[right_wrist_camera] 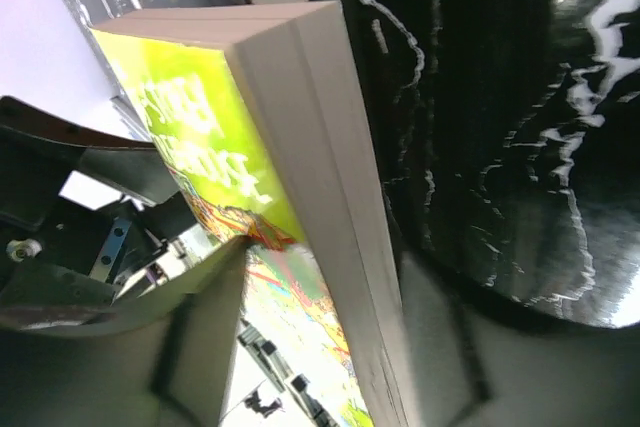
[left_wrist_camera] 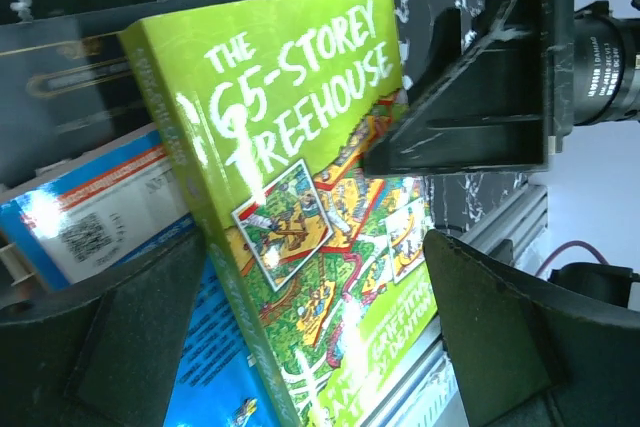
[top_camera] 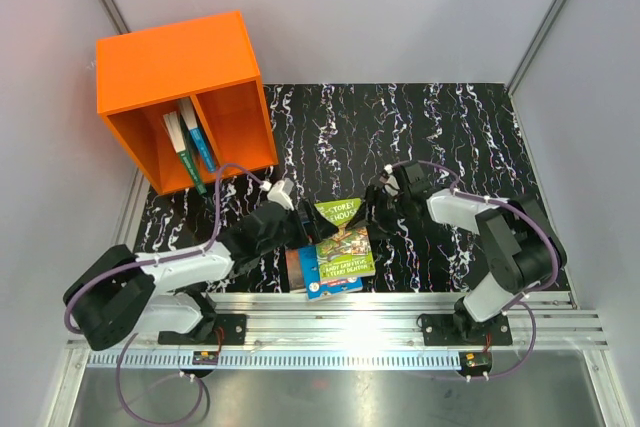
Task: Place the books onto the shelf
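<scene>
Our right gripper [right_wrist_camera: 330, 277] is closing on the page edge of the green book [top_camera: 338, 213] lying flat on the pile [top_camera: 330, 265] near us, likely to free it for lifting. Our left gripper [left_wrist_camera: 310, 277] straddles it wide open, holding nothing. The shelf [top_camera: 170, 62] stands far left.

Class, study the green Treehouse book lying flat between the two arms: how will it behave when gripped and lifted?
Probably stiff: the green book shows a thick block of pages, so it should sag little. Its glossy cover throws glare, so it may slide in a pinch. Once tilted up on edge, it could flop flat if let go.
</scene>
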Controlling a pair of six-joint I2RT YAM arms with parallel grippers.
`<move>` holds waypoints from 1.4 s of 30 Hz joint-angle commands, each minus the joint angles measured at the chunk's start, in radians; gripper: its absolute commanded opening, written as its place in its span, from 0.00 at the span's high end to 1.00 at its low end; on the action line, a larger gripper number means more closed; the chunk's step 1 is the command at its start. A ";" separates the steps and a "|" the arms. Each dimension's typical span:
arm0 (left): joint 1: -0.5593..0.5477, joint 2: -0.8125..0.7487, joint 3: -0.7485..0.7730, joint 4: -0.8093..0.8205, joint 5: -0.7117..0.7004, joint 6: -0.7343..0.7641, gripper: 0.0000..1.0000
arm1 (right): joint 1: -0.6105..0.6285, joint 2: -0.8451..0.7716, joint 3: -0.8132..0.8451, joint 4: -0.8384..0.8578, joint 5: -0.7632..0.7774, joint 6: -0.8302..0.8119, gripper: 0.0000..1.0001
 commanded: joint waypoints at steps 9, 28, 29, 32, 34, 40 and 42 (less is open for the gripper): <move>-0.085 0.062 0.074 0.088 0.019 -0.030 0.06 | 0.006 -0.128 0.039 -0.129 0.010 -0.061 1.00; 0.203 -0.627 0.389 -0.656 0.024 0.421 0.01 | 0.024 -0.488 0.273 -0.278 -0.245 0.014 1.00; 0.220 -0.604 0.427 -0.706 0.073 0.455 0.01 | 0.044 -0.514 0.273 -0.247 -0.286 0.029 1.00; 0.291 -0.458 0.596 -0.809 0.329 0.497 0.01 | 0.096 -0.550 0.273 -0.158 -0.334 0.109 1.00; 0.326 -0.391 0.694 -0.839 0.515 0.501 0.01 | 0.128 -0.556 0.279 -0.108 -0.348 0.170 1.00; 0.340 -0.284 0.730 -0.804 0.751 0.494 0.01 | 0.176 -0.562 0.308 -0.029 -0.360 0.215 1.00; 0.340 -0.268 0.719 -0.791 0.828 0.486 0.02 | 0.176 -0.565 0.313 -0.025 -0.355 0.219 1.00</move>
